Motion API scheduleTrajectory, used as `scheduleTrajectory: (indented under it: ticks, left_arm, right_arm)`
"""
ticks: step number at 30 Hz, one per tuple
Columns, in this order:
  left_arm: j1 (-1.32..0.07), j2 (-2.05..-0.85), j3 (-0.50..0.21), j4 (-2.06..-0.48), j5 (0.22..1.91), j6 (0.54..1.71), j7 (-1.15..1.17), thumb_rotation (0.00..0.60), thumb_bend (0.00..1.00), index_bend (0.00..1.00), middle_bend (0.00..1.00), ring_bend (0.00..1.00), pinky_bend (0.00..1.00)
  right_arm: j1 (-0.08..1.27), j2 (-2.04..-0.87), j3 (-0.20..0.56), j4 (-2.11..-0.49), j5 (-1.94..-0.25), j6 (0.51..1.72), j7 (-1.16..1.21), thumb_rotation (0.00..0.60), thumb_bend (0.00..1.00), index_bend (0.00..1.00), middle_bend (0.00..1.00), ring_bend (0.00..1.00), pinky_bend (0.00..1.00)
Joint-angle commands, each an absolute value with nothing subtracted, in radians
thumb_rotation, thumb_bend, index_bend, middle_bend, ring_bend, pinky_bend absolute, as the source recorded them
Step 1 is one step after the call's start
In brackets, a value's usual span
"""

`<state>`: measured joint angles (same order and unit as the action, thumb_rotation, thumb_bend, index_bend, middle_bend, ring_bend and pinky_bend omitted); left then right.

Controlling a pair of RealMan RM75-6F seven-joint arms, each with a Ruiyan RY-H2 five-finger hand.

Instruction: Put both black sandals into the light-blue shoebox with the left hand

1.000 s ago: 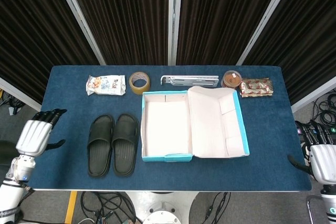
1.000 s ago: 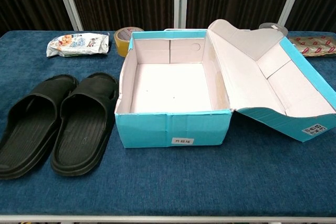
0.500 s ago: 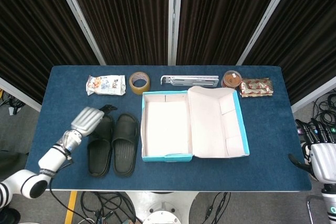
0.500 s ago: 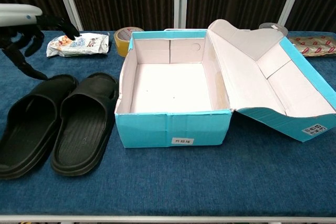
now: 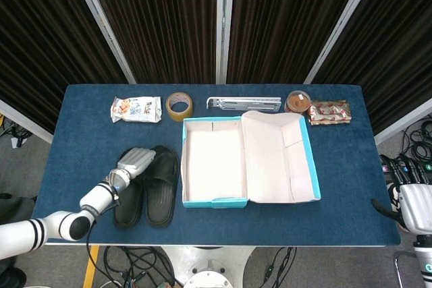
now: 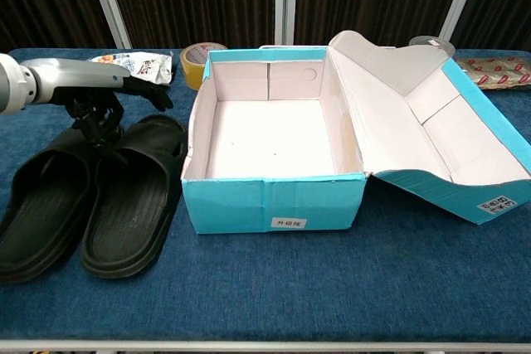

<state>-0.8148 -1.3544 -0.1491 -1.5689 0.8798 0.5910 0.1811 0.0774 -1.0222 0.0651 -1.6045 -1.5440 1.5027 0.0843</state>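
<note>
Two black sandals lie side by side left of the open light-blue shoebox (image 5: 214, 202): the outer sandal (image 5: 126, 202) and the inner sandal (image 5: 161, 190). The chest view shows the same outer sandal (image 6: 40, 205), inner sandal (image 6: 131, 209) and shoebox (image 6: 274, 201), whose white inside holds nothing. My left hand (image 5: 136, 161) hovers over the sandals' far ends. Its dark fingers (image 6: 98, 118) hang spread above the gap between the straps, and I cannot tell whether they touch. My right hand (image 5: 413, 202) hangs off the table's right edge, holding nothing.
The shoebox lid (image 5: 278, 160) lies flipped open to the right. Along the far edge sit a snack packet (image 5: 136, 108), a tape roll (image 5: 179, 105), a metal stand (image 5: 244, 104), a round jar (image 5: 298, 101) and a wrapped packet (image 5: 329, 112).
My left arm has swung in from off the table's left side, to the right and down over the sandals' far ends. Sandals, box and right hand have not moved.
</note>
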Motion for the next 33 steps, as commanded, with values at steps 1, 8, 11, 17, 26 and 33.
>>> scheduleTrajectory:
  ticks: [1,8,11,17,26,33]
  left_arm:
    - [-0.843,-1.364,-0.139,-1.565,0.831,0.563,0.158,0.600,0.09,0.13,0.09,0.67,0.79]
    - [-0.887,-1.422,-0.100,-1.526,0.719,0.607,0.196,0.600,0.09,0.15,0.16,0.71,0.81]
    - [-0.906,-1.454,-0.089,-1.510,0.658,0.639,0.216,0.600,0.09,0.26,0.29,0.78,0.84]
    - [-0.920,-1.479,-0.083,-1.519,0.589,0.712,0.245,0.600,0.11,0.47,0.51,0.89,0.91]
    - [-0.877,-1.407,-0.129,-1.626,0.626,0.823,0.204,0.600,0.13,0.49,0.53,0.91,0.92]
    - [-0.815,-1.330,-0.190,-1.684,0.678,0.880,0.100,0.600,0.13,0.49,0.53,0.91,0.92]
  right_arm:
    - [0.079,-1.023,0.065,-1.598,-1.539,1.497,0.093,0.600,0.07,0.08,0.16,0.02,0.08]
    - [0.085,-1.029,0.065,-1.580,-1.540,1.488,0.112,0.600,0.07,0.08,0.16,0.02,0.08]
    - [0.086,-1.030,0.065,-1.575,-1.537,1.484,0.116,0.600,0.07,0.08,0.16,0.02,0.08]
    - [0.084,-1.028,0.065,-1.572,-1.532,1.487,0.121,0.600,0.07,0.08,0.16,0.03,0.08]
    - [0.084,-1.028,0.064,-1.569,-1.535,1.489,0.126,0.600,0.07,0.08,0.16,0.03,0.08]
    - [0.081,-1.026,0.063,-1.568,-1.536,1.493,0.129,0.600,0.07,0.08,0.16,0.03,0.08]
